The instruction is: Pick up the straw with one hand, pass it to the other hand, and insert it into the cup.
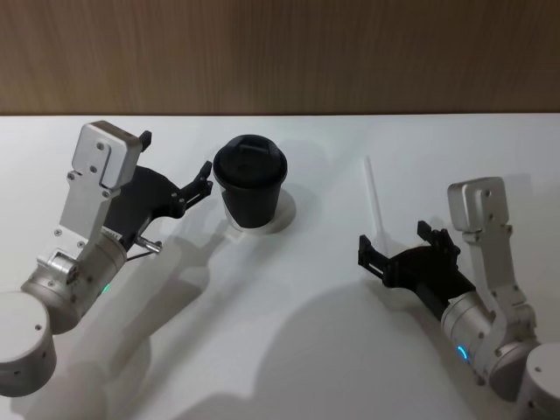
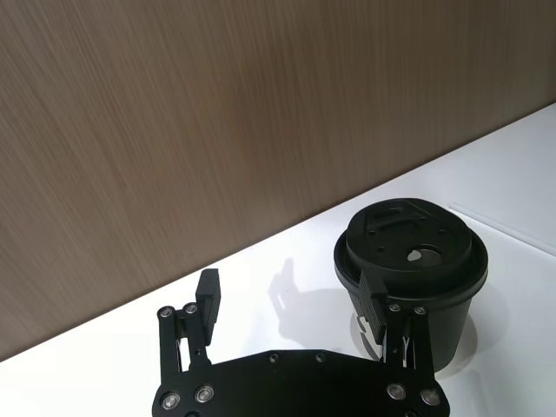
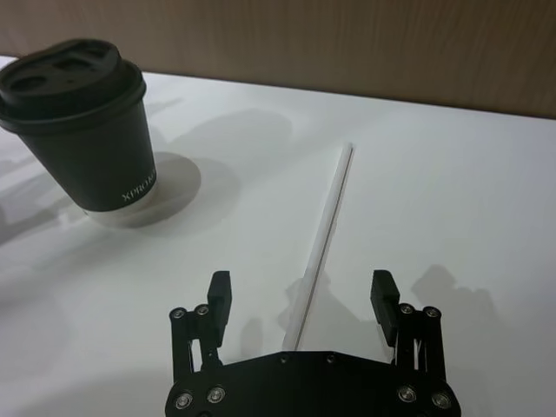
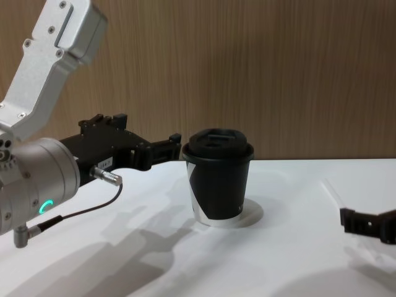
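Okay, so the surface is a plain white table with a wood-grain wall running across the top of the head view. The cup stands upright with its lid on, a bit left of centre in the upper middle of the frame. The straw lies flat on the table right of centre, well apart from the cup, running roughly up-and-down in the frame. The right gripper sits low at the straw's lower end in the lower right, with its fingers spread wide. In the right wrist view the straw has its near end between the two fingers, and neither one is pinching it. The left gripper is in the upper left, released too, with its tips just beside the cup's lid. In the chest view one tip is nearly at the lid rim, but I can't tell if it touches. Bare white table stretches between cup and straw and across the lower middle of the head view.
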Motion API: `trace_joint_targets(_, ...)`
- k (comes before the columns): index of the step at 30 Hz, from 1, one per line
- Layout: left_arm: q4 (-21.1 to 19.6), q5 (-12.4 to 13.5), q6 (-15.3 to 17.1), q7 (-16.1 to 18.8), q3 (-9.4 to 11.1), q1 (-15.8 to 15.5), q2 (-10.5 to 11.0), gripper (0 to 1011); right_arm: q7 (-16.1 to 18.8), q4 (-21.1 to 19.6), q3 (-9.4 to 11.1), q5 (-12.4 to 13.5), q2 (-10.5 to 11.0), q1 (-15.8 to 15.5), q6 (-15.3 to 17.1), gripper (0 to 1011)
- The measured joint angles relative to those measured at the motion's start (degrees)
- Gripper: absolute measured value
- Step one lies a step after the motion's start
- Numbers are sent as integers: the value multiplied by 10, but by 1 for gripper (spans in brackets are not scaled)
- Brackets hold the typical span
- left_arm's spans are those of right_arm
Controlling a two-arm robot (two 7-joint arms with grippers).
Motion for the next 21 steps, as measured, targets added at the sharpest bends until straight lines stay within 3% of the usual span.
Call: trace_joint_targets(21, 0, 0, 0, 0, 0, 0, 0, 1002, -13, 12, 6, -13, -10, 0, 36, 1001)
